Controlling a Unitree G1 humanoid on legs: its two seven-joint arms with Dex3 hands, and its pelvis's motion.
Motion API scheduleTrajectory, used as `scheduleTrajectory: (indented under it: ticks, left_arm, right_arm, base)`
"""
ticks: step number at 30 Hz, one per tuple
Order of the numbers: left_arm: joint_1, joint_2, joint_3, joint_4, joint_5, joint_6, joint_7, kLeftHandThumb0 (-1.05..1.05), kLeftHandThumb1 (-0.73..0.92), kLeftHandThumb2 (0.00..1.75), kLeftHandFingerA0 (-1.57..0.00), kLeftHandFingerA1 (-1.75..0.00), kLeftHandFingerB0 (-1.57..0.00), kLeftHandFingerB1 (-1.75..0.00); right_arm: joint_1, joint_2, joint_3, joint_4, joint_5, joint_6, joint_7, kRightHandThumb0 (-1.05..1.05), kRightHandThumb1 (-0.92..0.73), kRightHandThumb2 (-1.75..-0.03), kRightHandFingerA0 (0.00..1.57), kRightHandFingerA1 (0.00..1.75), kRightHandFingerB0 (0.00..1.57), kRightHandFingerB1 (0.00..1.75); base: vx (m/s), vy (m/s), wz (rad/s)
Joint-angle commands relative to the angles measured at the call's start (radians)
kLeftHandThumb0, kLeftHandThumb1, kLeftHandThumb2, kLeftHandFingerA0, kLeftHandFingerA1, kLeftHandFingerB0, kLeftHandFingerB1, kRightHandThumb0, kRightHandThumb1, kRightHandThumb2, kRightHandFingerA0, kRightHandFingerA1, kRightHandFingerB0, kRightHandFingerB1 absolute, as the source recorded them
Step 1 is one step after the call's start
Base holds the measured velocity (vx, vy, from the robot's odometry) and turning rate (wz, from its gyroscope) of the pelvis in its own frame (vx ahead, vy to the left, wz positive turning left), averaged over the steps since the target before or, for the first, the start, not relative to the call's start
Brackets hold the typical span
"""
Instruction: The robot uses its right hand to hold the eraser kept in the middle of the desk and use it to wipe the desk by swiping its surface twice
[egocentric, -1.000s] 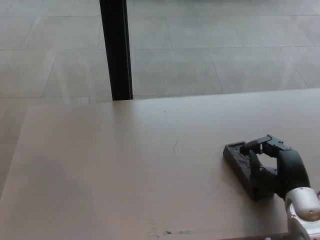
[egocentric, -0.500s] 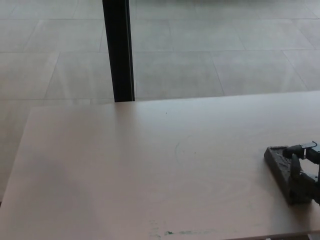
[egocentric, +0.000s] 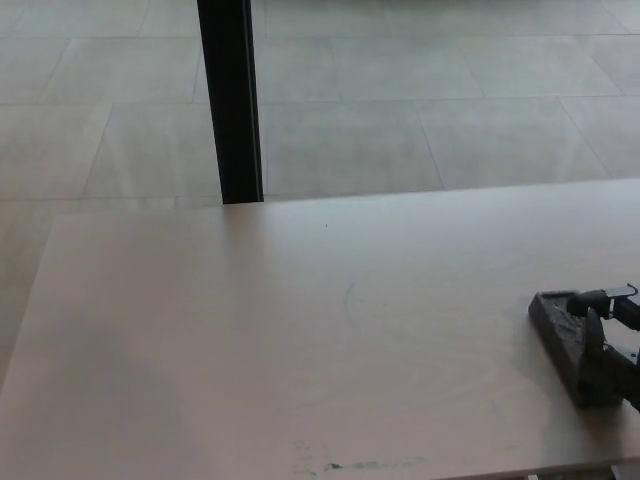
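The dark grey eraser (egocentric: 566, 340) lies flat on the pale wooden desk (egocentric: 250, 340) at the far right of the head view. My right hand (egocentric: 615, 340) is shut on the eraser, its black fingers wrapped over the eraser's right side, and the picture edge cuts off most of the hand. A faint curved pencil mark (egocentric: 349, 298) shows near the desk's middle. A greenish smudge (egocentric: 350, 465) sits near the front edge. My left hand does not show.
A black vertical post (egocentric: 230, 100) stands behind the desk's far edge, left of centre. Grey tiled floor (egocentric: 450, 90) lies beyond the desk. The desk's left edge runs diagonally at the picture's left.
My right hand slid the eraser to the right across the desk from one second ago. Since half a second ago it has barely moved; the camera shifted slightly.
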Motion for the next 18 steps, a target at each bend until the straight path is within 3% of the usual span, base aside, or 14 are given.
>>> scheduleTrajectory:
  ticks: [1,2,3,5,6,7,8,9,10,11,12,15,18]
  left_arm:
    - [0.0,0.009,0.005,0.013,-0.008,-0.028,0.01,-0.61,0.87,0.65,-0.69,-0.66,-0.49,-0.53]
    - [0.002,0.007,0.004,0.007,-0.007,-0.025,0.015,-0.61,0.87,0.65,-0.69,-0.65,-0.49,-0.52]
    - [0.003,0.009,0.007,0.006,-0.01,-0.023,0.014,-0.6,0.86,0.65,-0.69,-0.66,-0.5,-0.53]
    - [0.002,0.01,0.012,0.008,-0.014,-0.02,0.015,-0.6,0.86,0.65,-0.69,-0.66,-0.5,-0.53]
    - [0.006,0.012,0.007,0.005,-0.01,-0.022,0.008,-0.61,0.87,0.66,-0.67,-0.65,-0.5,-0.53]
    - [0.006,0.012,0.01,0.004,-0.015,-0.02,0.001,-0.6,0.87,0.66,-0.66,-0.66,-0.48,-0.53]
    - [0.011,0.013,0.006,0.0,-0.011,-0.027,-0.005,-0.6,0.88,0.67,-0.65,-0.65,-0.47,-0.53]
    - [0.007,0.015,0.002,0.008,-0.005,-0.025,0.003,-0.62,0.88,0.66,-0.67,-0.64,-0.47,-0.51]
    - [0.005,0.015,0.004,0.013,-0.006,-0.025,0.006,-0.61,0.87,0.66,-0.67,-0.65,-0.48,-0.52]
    - [0.003,0.013,0.01,0.017,-0.012,-0.028,0.006,-0.6,0.87,0.66,-0.67,-0.66,-0.49,-0.53]
    - [0.003,0.013,0.011,0.02,-0.012,-0.031,0.007,-0.61,0.87,0.66,-0.68,-0.66,-0.49,-0.53]
    - [0.002,0.015,0.007,0.025,-0.008,-0.034,0.009,-0.62,0.87,0.66,-0.68,-0.65,-0.49,-0.53]
    - [0.003,0.015,0.006,0.017,-0.006,-0.026,0.018,-0.63,0.87,0.66,-0.68,-0.65,-0.49,-0.53]
  right_arm:
    - [0.092,-0.013,0.037,0.002,0.107,0.155,0.273,-0.56,-0.78,-0.64,0.6,0.75,0.25,0.3]
    - [0.085,-0.032,0.049,-0.02,0.113,0.183,0.305,-0.58,-0.77,-0.63,0.55,0.59,0.19,0.27]
    - [0.078,-0.059,0.066,-0.05,0.112,0.208,0.342,-0.67,-0.76,-0.65,0.38,0.49,0.08,0.21]
    - [0.074,-0.083,0.082,-0.076,0.112,0.223,0.375,-0.67,-0.76,-0.65,0.38,0.49,0.08,0.21]
    - [0.06,-0.112,0.079,-0.108,0.143,0.241,0.432,-0.75,-0.76,-0.63,0.15,0.45,0.0,0.16]
    - [0.057,-0.124,0.078,-0.125,0.151,0.252,0.444,-0.94,-0.65,-0.98,0.09,0.26,0.0,0.05]
    - [0.047,-0.151,0.079,-0.152,0.163,0.268,0.476,-1.01,-0.69,-1.0,0.0,0.0,0.0,0.05]
    - [0.036,-0.188,0.078,-0.179,0.166,0.267,0.501,-0.91,-0.79,-0.72,0.0,0.0,0.0,0.0]
    - [0.027,-0.214,0.075,-0.197,0.166,0.269,0.512,-0.98,-0.79,-0.65,0.0,0.0,0.0,0.0]
    - [0.017,-0.239,0.06,-0.218,0.178,0.281,0.517,-0.92,-0.62,-0.9,0.0,0.0,0.0,0.0]
    - [0.009,-0.265,0.037,-0.242,0.202,0.299,0.53,-0.96,-0.81,-0.68,0.0,0.0,0.0,0.0]
    - [0.0,-0.297,0.018,-0.253,0.215,0.298,0.545,-1.02,-0.77,-0.67,0.0,0.0,0.0,0.0]
    - [-0.008,-0.455,-0.141,-0.299,0.311,0.341,0.572,-0.96,-0.88,-0.7,0.0,0.0,0.0,0.0]
  base:
    - [0.0,0.0,0.0]
    - [0.0,0.0,0.0]
    - [0.0,0.0,0.0]
    - [0.0,0.0,0.0]
    - [0.0,0.0,0.0]
    - [0.0,0.0,0.0]
    - [0.0,0.0,0.0]
    - [0.0,0.0,0.0]
    - [0.0,0.0,0.0]
    - [0.0,0.0,0.0]
    - [0.0,0.0,0.0]
    - [0.0,0.0,0.0]
    - [0.0,0.0,0.0]
